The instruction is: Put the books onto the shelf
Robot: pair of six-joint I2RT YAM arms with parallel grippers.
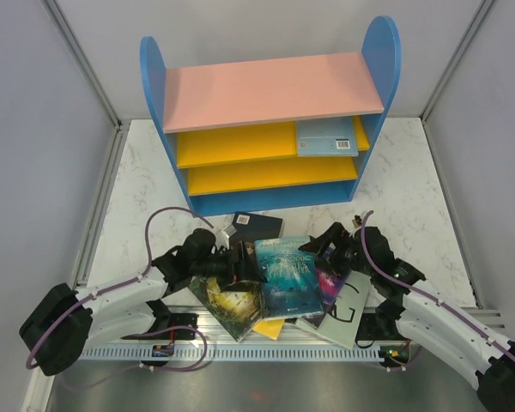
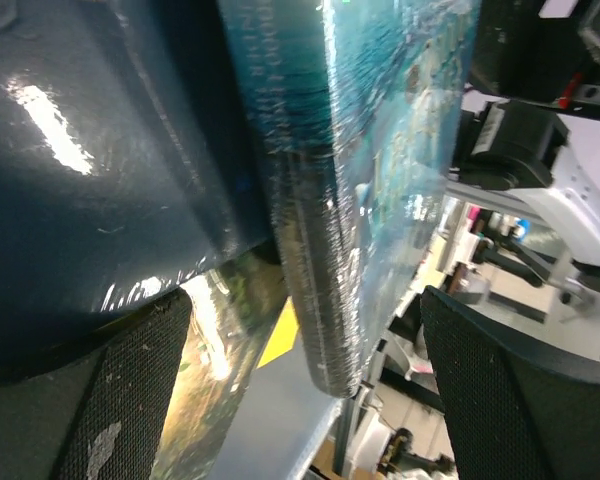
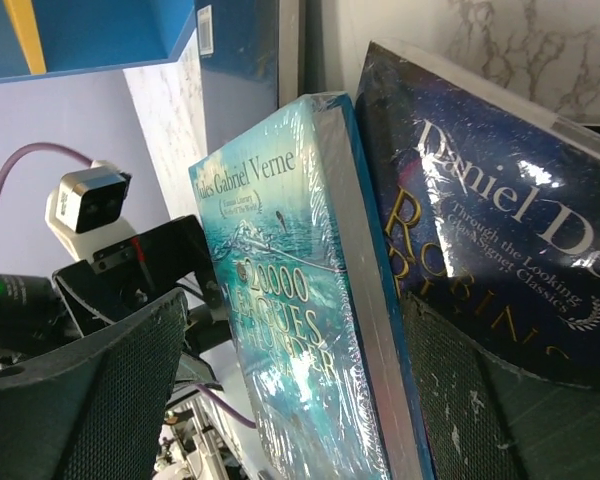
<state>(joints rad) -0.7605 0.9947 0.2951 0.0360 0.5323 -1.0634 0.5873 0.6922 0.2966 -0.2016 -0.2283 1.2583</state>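
2 hands (image 1: 240, 263) (image 1: 328, 245) at teal book (image 1: 287, 276) edges

The teal book (image 3: 280, 330) reads "Jules Gabriel Verne" and "20000 LEAGUES". Just right of it, the dark blue book (image 3: 500, 230) reads "Daniel De" and "ROBIN".

teal book (image 3: 280, 300): glossy plastic wrap | left fingers (image 2: 120, 400): rough matt
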